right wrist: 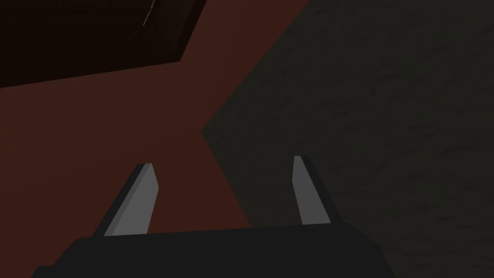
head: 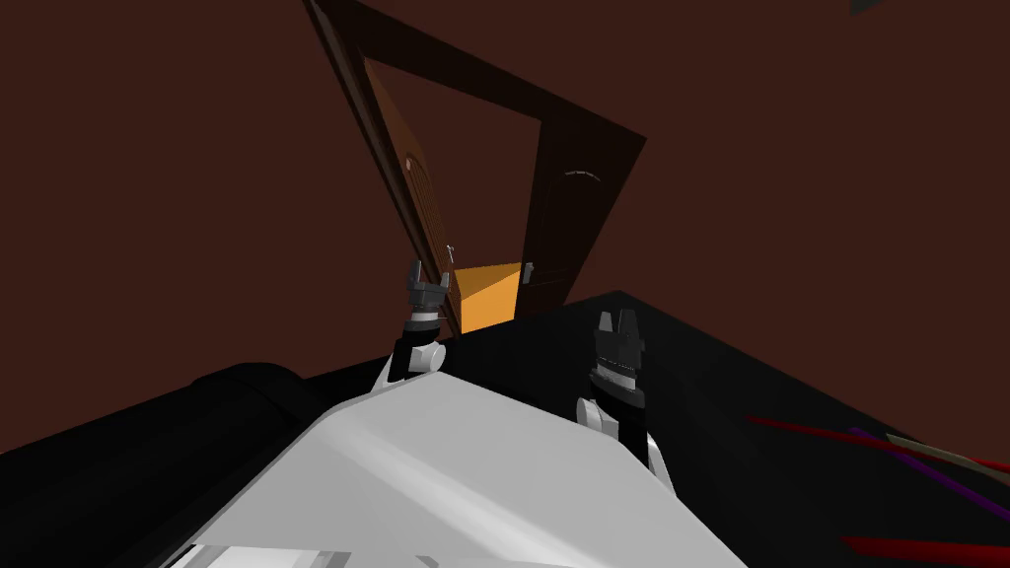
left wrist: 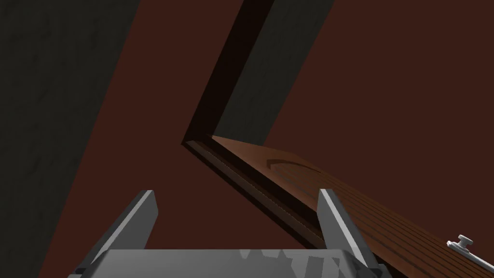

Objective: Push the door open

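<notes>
A brown wooden door (head: 412, 187) hangs ajar in a dark brown frame (head: 493, 94), swung away on the left side of the opening. It has a small light handle (head: 451, 251). My left gripper (head: 428, 271) is raised in front of the left side of the frame, open and holding nothing. In the left wrist view the door panel (left wrist: 347, 198) and its handle (left wrist: 462, 242) lie just beyond one finger (left wrist: 335, 217) of the left gripper (left wrist: 235, 192); I cannot tell whether they touch. My right gripper (head: 614, 318) (right wrist: 222, 162) hangs open and lower, to the right of the doorway.
A second, darker door (head: 564, 222) stands at the right of the opening, with an orange surface (head: 488, 296) between the two. Dark red-brown walls (head: 148, 197) flank the frame. The floor (head: 750, 394) is black, with coloured stripes (head: 888, 444) at the lower right.
</notes>
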`<state>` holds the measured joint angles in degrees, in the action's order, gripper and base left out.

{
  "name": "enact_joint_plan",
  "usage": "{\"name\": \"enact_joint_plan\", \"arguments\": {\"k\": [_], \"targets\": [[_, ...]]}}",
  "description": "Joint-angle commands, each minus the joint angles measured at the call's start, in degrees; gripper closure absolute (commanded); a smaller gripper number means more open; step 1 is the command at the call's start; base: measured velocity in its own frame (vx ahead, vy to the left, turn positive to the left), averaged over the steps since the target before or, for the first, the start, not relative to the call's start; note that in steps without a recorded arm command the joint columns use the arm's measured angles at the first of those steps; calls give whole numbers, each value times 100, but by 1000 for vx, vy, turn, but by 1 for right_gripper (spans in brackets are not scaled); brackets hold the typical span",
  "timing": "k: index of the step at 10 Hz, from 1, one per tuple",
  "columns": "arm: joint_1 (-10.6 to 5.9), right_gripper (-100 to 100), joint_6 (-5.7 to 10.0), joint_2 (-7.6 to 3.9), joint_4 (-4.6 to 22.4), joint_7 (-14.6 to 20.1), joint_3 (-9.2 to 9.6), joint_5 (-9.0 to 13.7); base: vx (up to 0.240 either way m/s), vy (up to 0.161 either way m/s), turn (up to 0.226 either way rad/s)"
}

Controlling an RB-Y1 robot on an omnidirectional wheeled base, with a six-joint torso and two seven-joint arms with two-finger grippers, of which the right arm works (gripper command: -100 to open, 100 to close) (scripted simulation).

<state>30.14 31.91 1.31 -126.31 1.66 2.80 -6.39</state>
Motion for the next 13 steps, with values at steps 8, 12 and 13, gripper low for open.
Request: {"name": "enact_joint_plan", "arguments": {"k": [8, 12, 13], "targets": [[-606, -100, -230, -265, 968, 54, 114, 81, 123, -41, 72], [-989, -100, -376, -372, 1581, 89, 186, 133, 122, -69, 96], [-1073, -100, -407, -391, 1715, 96, 202, 144, 79, -58, 84]]}}
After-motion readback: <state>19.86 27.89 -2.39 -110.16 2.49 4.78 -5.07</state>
